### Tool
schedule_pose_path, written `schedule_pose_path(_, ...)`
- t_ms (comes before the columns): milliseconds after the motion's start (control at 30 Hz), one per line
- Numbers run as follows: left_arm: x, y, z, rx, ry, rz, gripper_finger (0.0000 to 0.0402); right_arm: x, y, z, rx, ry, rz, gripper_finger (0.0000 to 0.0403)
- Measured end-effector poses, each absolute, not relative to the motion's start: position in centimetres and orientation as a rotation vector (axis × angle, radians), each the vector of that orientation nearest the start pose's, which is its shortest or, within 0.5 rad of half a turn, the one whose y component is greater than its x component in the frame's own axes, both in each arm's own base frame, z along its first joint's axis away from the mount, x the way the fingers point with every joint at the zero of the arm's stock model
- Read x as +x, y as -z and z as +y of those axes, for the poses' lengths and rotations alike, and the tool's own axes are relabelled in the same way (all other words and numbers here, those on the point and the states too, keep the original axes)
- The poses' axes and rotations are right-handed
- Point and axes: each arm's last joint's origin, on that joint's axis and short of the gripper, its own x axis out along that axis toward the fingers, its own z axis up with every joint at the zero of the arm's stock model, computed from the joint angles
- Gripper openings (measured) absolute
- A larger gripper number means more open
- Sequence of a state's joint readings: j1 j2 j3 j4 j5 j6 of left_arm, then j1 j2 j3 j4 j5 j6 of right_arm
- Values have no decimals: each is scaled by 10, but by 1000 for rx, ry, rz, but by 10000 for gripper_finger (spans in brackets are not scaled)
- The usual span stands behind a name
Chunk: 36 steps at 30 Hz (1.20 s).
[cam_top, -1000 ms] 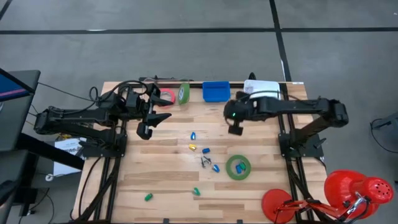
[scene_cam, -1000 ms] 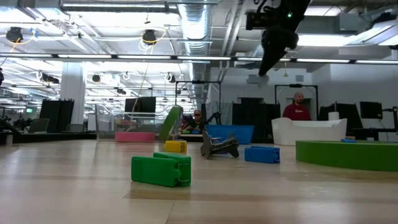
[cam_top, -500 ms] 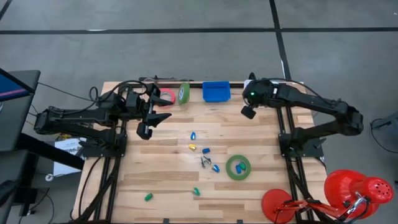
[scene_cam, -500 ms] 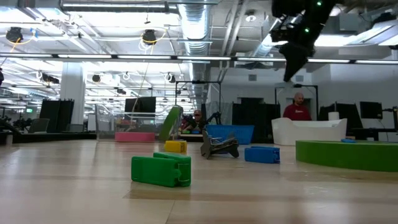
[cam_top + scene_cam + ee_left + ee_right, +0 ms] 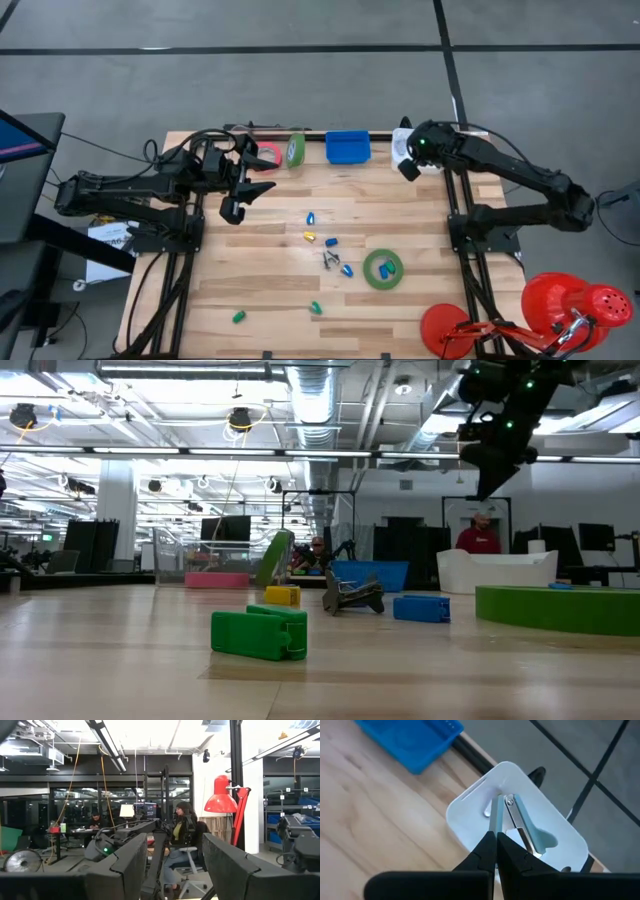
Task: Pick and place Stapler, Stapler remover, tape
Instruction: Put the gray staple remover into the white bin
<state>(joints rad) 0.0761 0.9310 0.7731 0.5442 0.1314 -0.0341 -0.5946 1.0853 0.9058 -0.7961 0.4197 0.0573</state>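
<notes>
While the right hand [image 5: 496, 836] hangs pinched together over the white tub [image 5: 470, 805], stapler lying inside just beyond it, left hand [image 5: 240, 190] parted, empty, pink tape [image 5: 268, 156] beside it, green tape [image 5: 383, 269] flat mid-desk [image 5: 260, 280]

No readable text showing anywhere: nothing legible on the tape rolls, bins, surface or background room gear. No labels, brands, numbers or signs resolving.

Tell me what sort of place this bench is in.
Probably an open-plan lab or workshop: exposed ceiling ducts, a wooden table holding both robot arms, and people seated at desks behind.
</notes>
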Motion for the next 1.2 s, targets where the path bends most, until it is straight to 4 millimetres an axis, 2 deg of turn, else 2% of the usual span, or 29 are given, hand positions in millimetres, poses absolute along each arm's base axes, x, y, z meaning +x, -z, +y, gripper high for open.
schedule_pose_path(167, 203, -372, 12, 6, 61, -383, 182, 158, -268, -139, 189, 1030, 995, 0)
schedule_pose_path(367, 203, -372, 12, 6, 61, -383, 182, 156, -252, -159, 245, 1090, 1072, 0)
schedule_pose_path(633, 203, -372, 12, 6, 61, -383, 182, 157, -234, -176, 284, 1114, 1158, 0)
schedule_pose_path(1000, 203, -372, 12, 6, 61, -383, 182, 159, -225, -185, 281, 1142, 1195, 4)
schedule_pose_path(1200, 203, -372, 12, 8, 61, -383, 182, 159, -225, -185, 285, 1152, 1193, 46)
